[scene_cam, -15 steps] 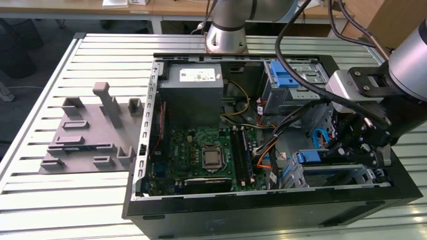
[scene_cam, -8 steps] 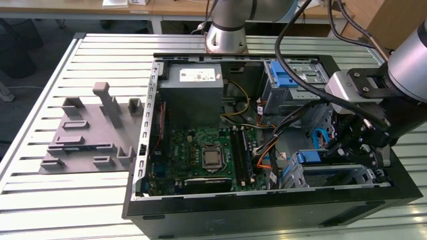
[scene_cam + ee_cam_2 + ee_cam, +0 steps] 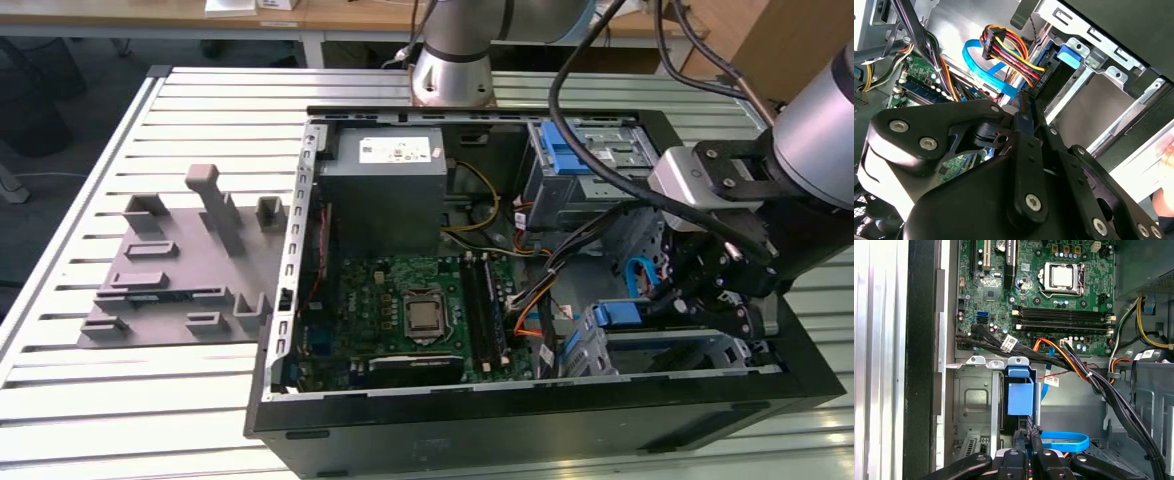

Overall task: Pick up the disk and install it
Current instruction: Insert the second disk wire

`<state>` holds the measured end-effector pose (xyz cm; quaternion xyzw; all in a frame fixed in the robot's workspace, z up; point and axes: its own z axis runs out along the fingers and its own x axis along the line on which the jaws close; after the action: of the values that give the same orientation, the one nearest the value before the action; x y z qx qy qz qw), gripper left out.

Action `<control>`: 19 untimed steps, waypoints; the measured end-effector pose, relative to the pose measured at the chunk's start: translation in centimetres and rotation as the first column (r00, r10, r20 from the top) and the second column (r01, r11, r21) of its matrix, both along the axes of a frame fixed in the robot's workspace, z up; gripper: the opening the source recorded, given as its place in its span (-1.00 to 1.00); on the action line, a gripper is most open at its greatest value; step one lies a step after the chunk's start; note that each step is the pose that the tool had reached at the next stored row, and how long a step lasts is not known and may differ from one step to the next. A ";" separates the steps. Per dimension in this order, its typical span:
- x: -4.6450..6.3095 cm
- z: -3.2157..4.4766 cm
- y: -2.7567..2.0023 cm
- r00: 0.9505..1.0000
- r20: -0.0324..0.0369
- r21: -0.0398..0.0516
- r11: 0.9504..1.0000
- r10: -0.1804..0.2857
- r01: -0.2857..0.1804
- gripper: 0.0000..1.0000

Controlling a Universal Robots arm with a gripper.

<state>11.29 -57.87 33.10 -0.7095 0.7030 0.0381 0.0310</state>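
The disk [image 3: 1019,398] stands on edge in the silver drive cage [image 3: 973,401] at the near corner of the open computer case, on the exterior view's right. Its blue bracket [image 3: 619,315] shows at the cage's mouth. My gripper [image 3: 1026,442] reaches down into the case there, its black fingers [image 3: 1022,131] shut on the disk's thin dark edge [image 3: 1050,82]. In the exterior view the gripper [image 3: 697,300] hangs just above the cage [image 3: 667,350]. The gripper's body hides most of the disk.
A blue flat cable [image 3: 1070,442] and a bundle of coloured wires [image 3: 1006,47] run close beside the fingers. The motherboard [image 3: 414,310], a grey box [image 3: 387,190] and an upper cage with a blue latch [image 3: 585,160] fill the case. A grey fixture plate [image 3: 187,270] lies on the table.
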 end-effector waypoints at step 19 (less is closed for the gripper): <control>0.0 1.67 -0.01 1.000 -0.001 0.000 1.000 0.000 0.000 -0.68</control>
<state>11.29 -57.88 34.77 -0.7095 0.7030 0.0384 0.0309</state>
